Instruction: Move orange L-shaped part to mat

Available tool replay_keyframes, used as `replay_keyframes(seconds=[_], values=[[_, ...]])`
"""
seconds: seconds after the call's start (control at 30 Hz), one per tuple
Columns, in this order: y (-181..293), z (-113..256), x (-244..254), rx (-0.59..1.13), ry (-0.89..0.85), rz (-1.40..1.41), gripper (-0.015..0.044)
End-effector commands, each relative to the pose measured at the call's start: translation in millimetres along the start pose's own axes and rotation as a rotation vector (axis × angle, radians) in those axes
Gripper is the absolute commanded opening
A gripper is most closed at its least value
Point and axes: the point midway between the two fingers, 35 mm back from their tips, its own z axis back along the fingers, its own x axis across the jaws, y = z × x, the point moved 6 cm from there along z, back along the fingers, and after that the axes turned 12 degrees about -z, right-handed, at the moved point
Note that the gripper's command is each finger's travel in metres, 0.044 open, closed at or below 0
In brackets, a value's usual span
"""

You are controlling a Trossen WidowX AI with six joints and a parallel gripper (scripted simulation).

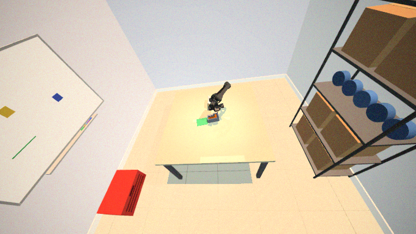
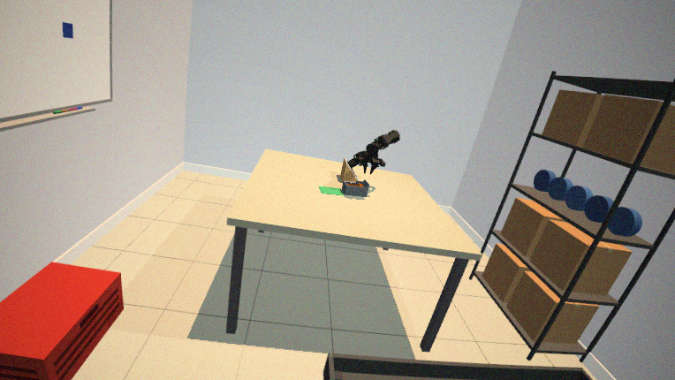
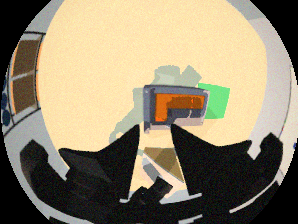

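The orange L-shaped part (image 1: 213,116) (image 2: 355,184) (image 3: 161,107) lies in the pocket of the grey tray (image 1: 213,120) (image 2: 356,191) (image 3: 147,110). It looks level. In the wrist view its L-shaped end is on the left and its long arm runs right, towards the mat, partly in shadow. The green mat (image 1: 201,122) (image 2: 330,190) (image 3: 220,100) lies beside the tray. My gripper (image 2: 368,172) (image 3: 155,127) is partly open with nothing between its fingers. It points down and hangs above and behind the tray, not touching the part.
A brown wedge-shaped block (image 2: 348,171) (image 3: 167,157) stands upright on the table (image 1: 215,145) (image 2: 302,212), just behind the tray and close to the arm. The arm's shadow falls around the tray. The shelf rack and red cabinet stand away from the table.
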Motion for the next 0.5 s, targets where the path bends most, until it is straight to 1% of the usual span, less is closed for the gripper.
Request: replay_keyframes(seconds=[0.0, 0.07, 0.13, 0.27, 0.33, 0.47], values=[[2.5, -1.8, 2.5, 0.017, -0.027, -0.036, 0.018], [2.2, -4.3, 2.5, 0.017, -0.026, -0.036, 0.018], [1.1, -16.3, 2.4, 0.016, -0.024, -0.036, 0.018], [1.6, -58.4, 3.9, 0.015, -0.026, -0.035, 0.018], [3.5, -73.7, 5.1, 0.016, -0.029, -0.035, 0.018], [3.9, -75.7, 5.2, 0.016, -0.03, -0.035, 0.018]])
